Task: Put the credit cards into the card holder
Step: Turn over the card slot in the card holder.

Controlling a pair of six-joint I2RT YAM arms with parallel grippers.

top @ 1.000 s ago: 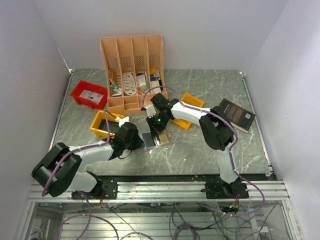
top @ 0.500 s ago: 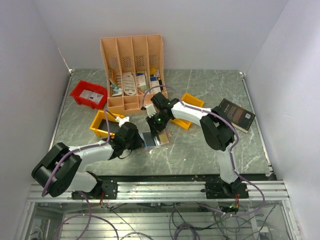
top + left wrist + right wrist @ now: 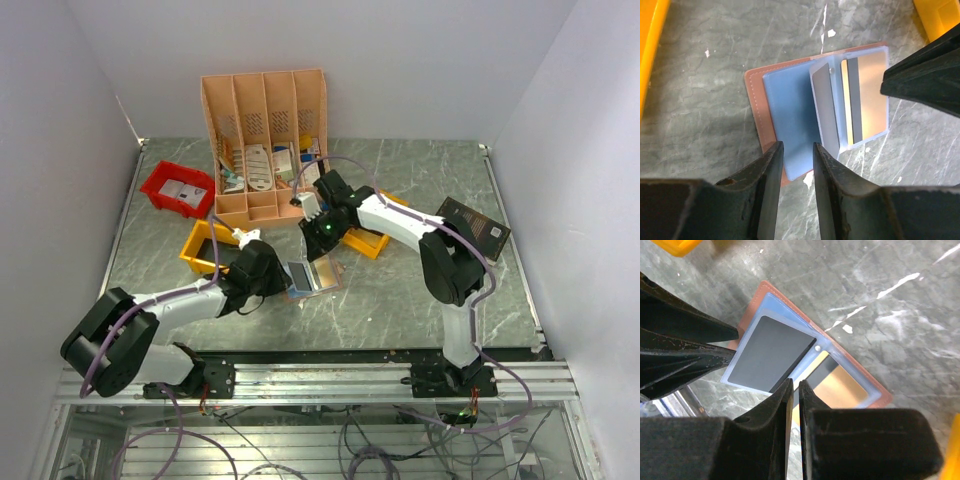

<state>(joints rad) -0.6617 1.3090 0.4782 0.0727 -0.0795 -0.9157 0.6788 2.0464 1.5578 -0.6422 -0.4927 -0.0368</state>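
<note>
Card holder [image 3: 314, 273], top view: the left gripper [image 3: 288, 280] blocks its left edge and the right gripper [image 3: 322, 245] its far side. The left yellow bin [image 3: 192, 250], right yellow bin [image 3: 372, 243] and peach organiser [image 3: 265, 110] crowd the back. Bare table [image 3: 400, 295] to its right and near side leaves passage.

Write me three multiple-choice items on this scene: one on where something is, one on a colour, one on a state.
1. Where is the card holder? A in the red bin; B flat on the table; C in a yellow bin.
2. What colour is its cover? A black; B green; C tan-brown.
3. What state is it in? A open, pockets facing up; B folded shut; C standing on edge.
Key: B, bare tabletop shows around it; C, a tan-brown stitched border frames the pockets; A, both wrist views show cards under clear pockets.
</note>
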